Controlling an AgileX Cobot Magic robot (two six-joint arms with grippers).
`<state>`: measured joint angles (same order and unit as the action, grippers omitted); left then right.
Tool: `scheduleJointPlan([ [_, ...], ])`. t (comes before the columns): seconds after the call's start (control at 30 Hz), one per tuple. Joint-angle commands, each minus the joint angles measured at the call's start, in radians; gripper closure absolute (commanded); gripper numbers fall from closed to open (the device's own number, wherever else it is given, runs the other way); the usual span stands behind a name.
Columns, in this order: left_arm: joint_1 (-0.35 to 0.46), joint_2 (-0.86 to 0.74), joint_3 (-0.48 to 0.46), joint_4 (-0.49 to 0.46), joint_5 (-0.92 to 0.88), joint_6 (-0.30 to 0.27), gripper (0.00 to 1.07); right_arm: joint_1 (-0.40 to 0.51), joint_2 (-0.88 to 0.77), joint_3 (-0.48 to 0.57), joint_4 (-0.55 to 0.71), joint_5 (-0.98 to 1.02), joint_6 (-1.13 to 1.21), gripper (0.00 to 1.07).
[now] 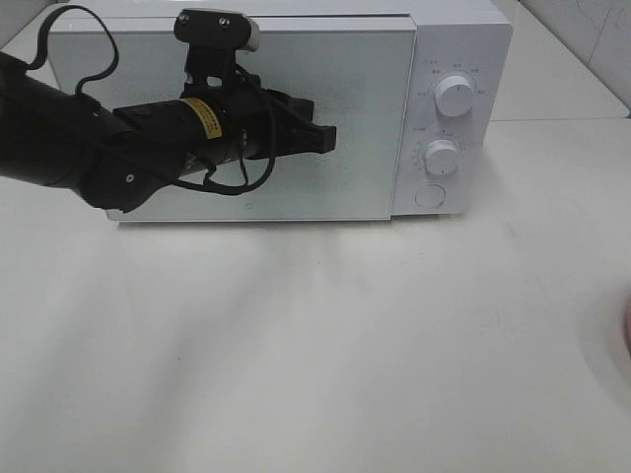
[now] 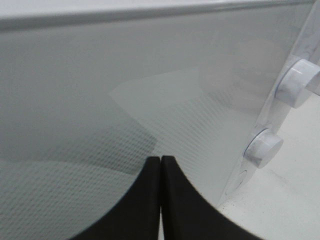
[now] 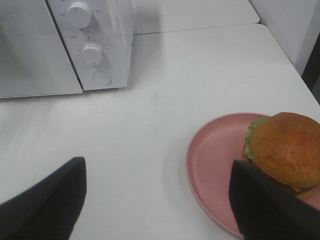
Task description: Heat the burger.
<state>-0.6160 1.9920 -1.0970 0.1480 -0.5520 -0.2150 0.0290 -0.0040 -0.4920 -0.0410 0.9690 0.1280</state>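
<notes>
My pink plate is running off the right wrist picture's edge, and in the high view only a sliver of it is showing. The burger is being clipped at the same edge. Markings around the microwave's dials are reading too small to decipher. My right gripper is sitting outside the high view.

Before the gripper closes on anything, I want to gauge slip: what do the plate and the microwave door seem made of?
Plate: matte pink, likely plastic or a fibre composite; soft, even sheen. Microwave door: glossy grey panel, probably glass or plastic; fine dot mesh shows through it.
</notes>
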Motion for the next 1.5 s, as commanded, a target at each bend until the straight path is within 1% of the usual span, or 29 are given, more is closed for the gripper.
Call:
scheduleJointPlan([
  [0.03,0.015,0.034,-0.087,-0.079,-0.011,0.037,1.07,-0.005,-0.026,0.001,0.001,-0.007,-0.011,0.31],
  [0.07,0.015,0.034,-0.087,-0.079,-0.011,0.037,1.07,-0.005,-0.026,0.001,0.001,-0.007,-0.011,0.31],
  [0.13,0.020,0.062,-0.146,-0.097,0.032,0.036,1.07,-0.005,-0.026,0.001,0.001,-0.007,-0.011,0.31],
  [0.27,0.020,0.065,-0.161,-0.121,0.036,0.037,1.07,-0.005,-0.026,0.001,0.001,-0.007,-0.011,0.31],
  [0.4,-0.002,0.039,-0.156,-0.096,0.075,0.036,1.07,-0.005,-0.026,0.001,0.001,-0.007,-0.011,0.31],
  [0.5,-0.039,0.002,-0.132,-0.093,0.129,0.033,1.07,-0.003,-0.026,0.001,0.001,-0.007,-0.011,0.31],
  [0.53,-0.066,-0.030,-0.095,-0.093,0.146,0.033,1.07,-0.003,-0.026,0.001,0.001,-0.007,-0.011,0.31],
  [0.57,-0.066,-0.030,-0.095,-0.093,0.146,0.033,1.07,-0.003,-0.026,0.001,0.001,-0.007,-0.011,0.31],
  [0.6,-0.097,-0.069,-0.044,-0.093,0.149,0.033,1.07,-0.003,-0.026,0.001,0.001,-0.007,-0.011,0.31],
  [0.67,-0.112,-0.085,-0.023,-0.094,0.149,0.033,1.07,-0.003,-0.026,0.001,0.001,-0.007,-0.011,0.31],
  [0.7,-0.137,-0.124,0.022,-0.099,0.166,0.024,1.07,-0.003,-0.026,0.001,0.001,-0.007,-0.011,0.31],
  [0.77,-0.150,-0.144,0.042,-0.106,0.190,0.020,1.05,-0.003,-0.026,0.001,0.001,-0.007,-0.011,0.31],
  [0.8,-0.168,-0.180,0.070,-0.110,0.263,0.009,0.91,-0.003,-0.026,0.001,0.001,-0.007,-0.011,0.31],
  [0.83,-0.168,-0.180,0.070,-0.110,0.263,0.009,0.91,-0.003,-0.026,0.001,0.001,-0.007,-0.011,0.31],
  [0.87,-0.183,-0.215,0.084,-0.110,0.384,0.010,0.60,-0.003,-0.026,0.001,0.001,-0.007,-0.011,0.31],
  [0.9,-0.186,-0.231,0.088,-0.112,0.443,0.009,0.41,-0.003,-0.026,0.001,0.001,-0.007,-0.011,0.31],
  [0.93,-0.186,-0.231,0.088,-0.112,0.443,0.009,0.41,-0.003,-0.026,0.001,0.001,-0.007,-0.011,0.31],
  [0.97,-0.189,-0.257,0.089,-0.119,0.552,0.002,0.08,-0.003,-0.026,0.001,0.001,-0.007,-0.011,0.31],
  [1.03,-0.189,-0.272,0.089,-0.125,0.619,-0.001,0.05,-0.003,-0.026,0.001,0.001,-0.007,-0.011,0.31],
  [1.07,-0.189,-0.302,0.089,-0.127,0.727,-0.001,0.07,-0.003,-0.026,0.001,0.001,-0.007,-0.011,0.31],
  [1.1,-0.189,-0.302,0.089,-0.127,0.727,-0.001,0.07,-0.003,-0.026,0.001,0.001,-0.007,-0.011,0.31],
  [1.13,-0.189,-0.330,0.089,-0.129,0.837,-0.001,0.08,-0.003,-0.026,0.001,0.001,-0.007,-0.011,0.31],
  [1.17,-0.189,-0.330,0.089,-0.129,0.837,-0.001,0.08,-0.003,-0.026,0.001,0.001,-0.007,-0.011,0.31],
  [1.23,-0.189,-0.372,0.089,-0.135,0.991,-0.001,0.08,-0.003,-0.026,0.001,0.001,-0.007,-0.011,0.31],
  [1.27,-0.189,-0.372,0.089,-0.135,0.991,-0.001,0.08,-0.003,-0.026,0.001,0.001,-0.007,-0.011,0.31],
  [1.3,-0.189,-0.405,0.089,-0.148,1.101,-0.001,0.08,-0.003,-0.026,0.001,0.001,-0.007,-0.011,0.31],
  [1.33,-0.189,-0.405,0.089,-0.148,1.101,-0.001,0.08,-0.003,-0.026,0.001,0.001,-0.007,-0.011,0.31],
  [1.37,-0.189,-0.434,0.089,-0.154,1.216,0.005,0.08,-0.003,-0.026,0.001,0.001,-0.007,-0.011,0.31],
  [1.5,-0.189,-0.484,0.089,-0.148,1.363,0.004,0.08,-0.003,-0.026,0.001,0.001,-0.007,-0.011,0.31],
])
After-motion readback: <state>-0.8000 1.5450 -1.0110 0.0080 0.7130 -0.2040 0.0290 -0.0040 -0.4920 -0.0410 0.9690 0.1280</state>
